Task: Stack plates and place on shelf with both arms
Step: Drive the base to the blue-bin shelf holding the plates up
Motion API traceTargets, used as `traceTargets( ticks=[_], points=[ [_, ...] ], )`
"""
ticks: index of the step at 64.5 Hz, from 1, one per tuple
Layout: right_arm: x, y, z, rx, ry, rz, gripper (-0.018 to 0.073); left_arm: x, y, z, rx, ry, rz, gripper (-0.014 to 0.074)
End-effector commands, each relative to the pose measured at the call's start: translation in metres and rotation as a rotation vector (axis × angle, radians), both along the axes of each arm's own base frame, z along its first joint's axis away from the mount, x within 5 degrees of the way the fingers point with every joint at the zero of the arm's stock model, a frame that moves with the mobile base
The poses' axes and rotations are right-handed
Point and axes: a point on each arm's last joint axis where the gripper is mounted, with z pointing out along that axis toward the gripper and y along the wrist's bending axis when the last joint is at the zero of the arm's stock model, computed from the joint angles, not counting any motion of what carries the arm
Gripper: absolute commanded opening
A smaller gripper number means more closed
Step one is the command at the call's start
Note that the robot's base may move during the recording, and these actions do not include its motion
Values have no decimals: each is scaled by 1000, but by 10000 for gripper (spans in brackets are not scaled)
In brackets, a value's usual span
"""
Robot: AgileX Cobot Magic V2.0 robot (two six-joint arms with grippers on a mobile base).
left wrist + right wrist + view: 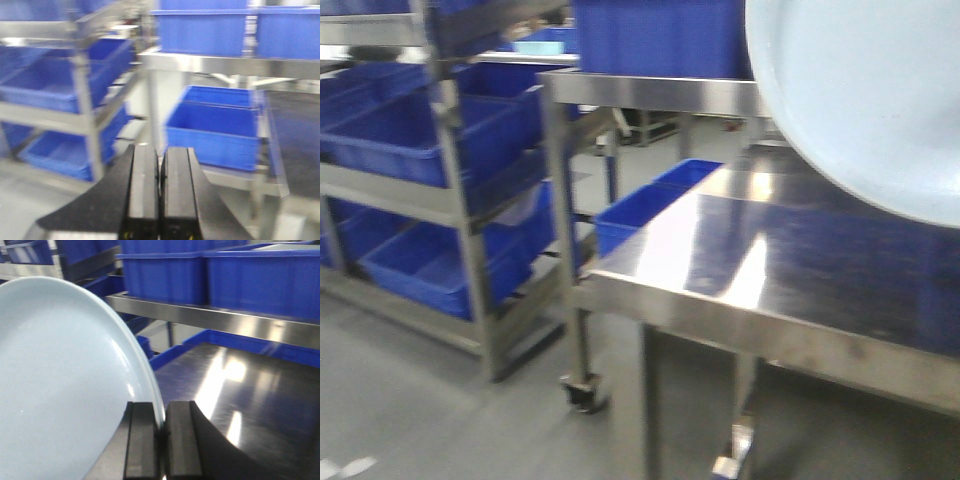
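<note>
Ahead of you lies a shiny stainless-steel shelf deck (pixel 770 250), bright with reflections. A steel upper shelf (pixel 660 92) above it carries a deep blue plastic crate (pixel 660 35). Another blue plastic bin (pixel 645 205) sits low beyond the deck's far-left edge. To your left, a grey metal rack (pixel 460 200) holds blue plastic trays (pixel 410 140) and stands on a grey floor (pixel 410 400).

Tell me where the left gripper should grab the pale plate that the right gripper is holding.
Probably take the plate by its rim on the edge opposite the right gripper, coming in from the robot's left. It is broad, shallow and glossy, so only the thin edge fits between fingers, and that side is free. The left gripper is shut and must open first.
</note>
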Motion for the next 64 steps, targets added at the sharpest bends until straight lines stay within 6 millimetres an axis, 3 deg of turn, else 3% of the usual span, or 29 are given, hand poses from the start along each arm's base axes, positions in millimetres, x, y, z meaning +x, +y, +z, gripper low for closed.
traceTargets(
  ticks=[1,64],
  points=[
    [0,-2,20,18,-130,-26,56,0,1,18,-22,-103,9,82],
    [0,-2,20,18,-130,-26,56,0,1,18,-22,-103,9,82]
  ],
)
